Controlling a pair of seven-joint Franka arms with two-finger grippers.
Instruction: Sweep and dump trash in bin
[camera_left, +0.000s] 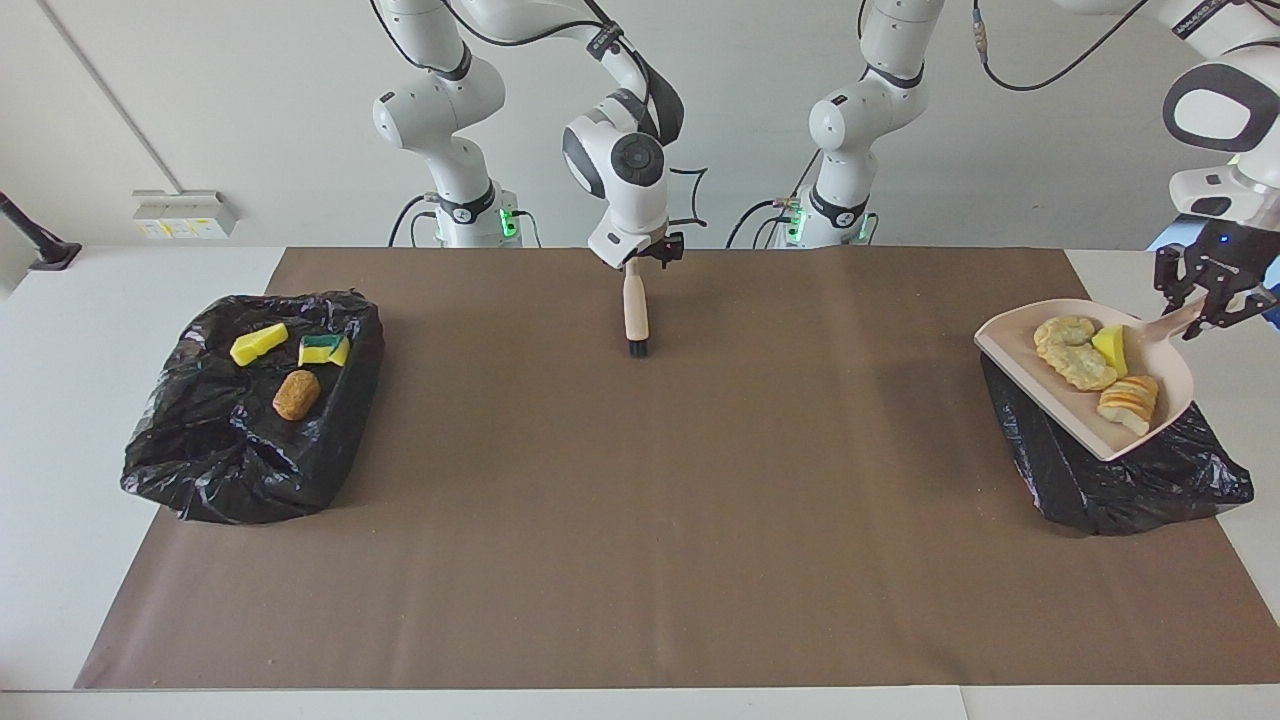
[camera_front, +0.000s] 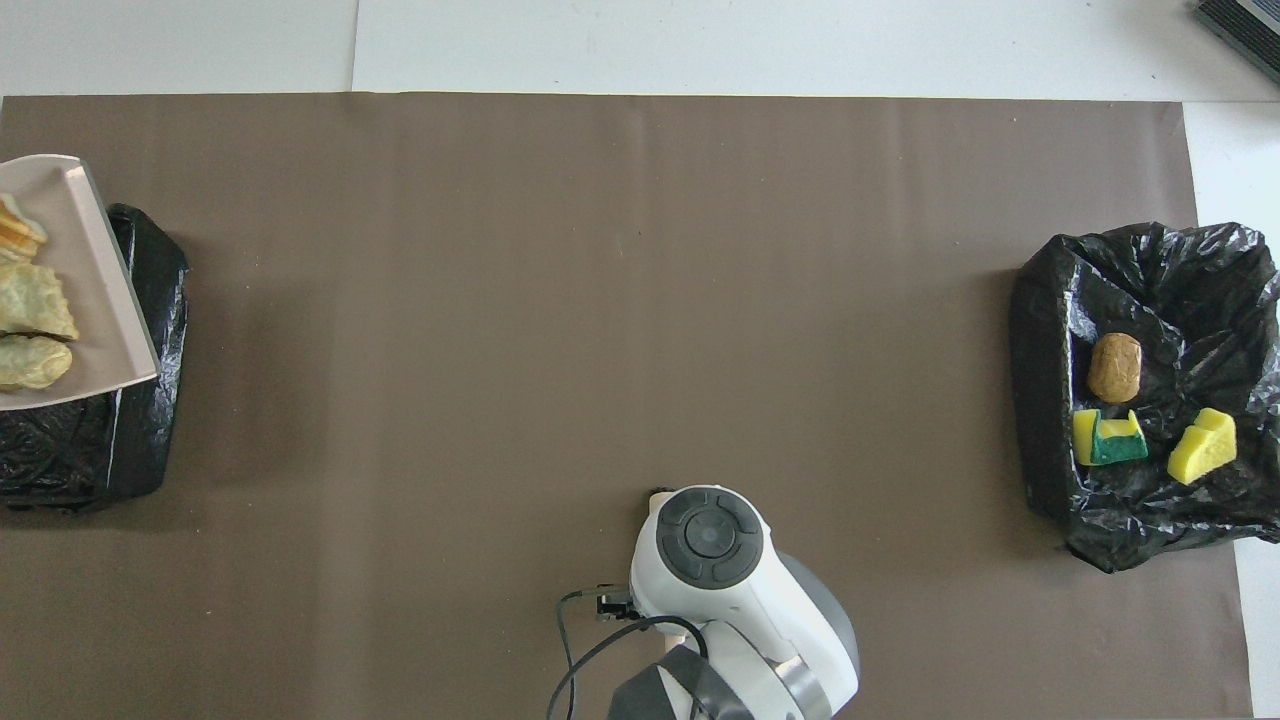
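The step in hand looks like the dump: the left end effector (camera_left: 1213, 300) is clamped on the handle of the pink dustpan (camera_left: 1010, 345), which is held up in the air over the black bin bag (camera_left: 1120, 490) at the left arm's end of the worktop (camera_left: 640, 560); the pan is close to level, tipped slightly toward its open lip, and its load has not gone in yet; the trash (camera_left: 1085, 365) aboard is two pale green-yellow chunks, a yellow sponge scrap and a striped tan bread-like piece, all lying on the pan's floor; the right end effector (camera_left: 640, 262) hovers over the middle of the worktop's robot-side edge with the wooden brush (camera_left: 634, 315) hanging bristles-down beneath it, and whether its fingers are together on the brush I cannot tell; that arm is moving; a second black bin bag (camera_left: 180, 450) at the right arm's end of the worktop already holds a yellow sponge scrap (camera_left: 258, 343), a green-and-yellow sponge piece (camera_left: 324, 350) and a brown chunk (camera_left: 296, 394); the next move, I judge, calls for rolling the wrist so the lip drops and the pieces slide into the bag below, keeping the lip inside the bag's rim so nothing spills on the brown mat (camera_front: 600, 300); no brand, label or writing can be read.
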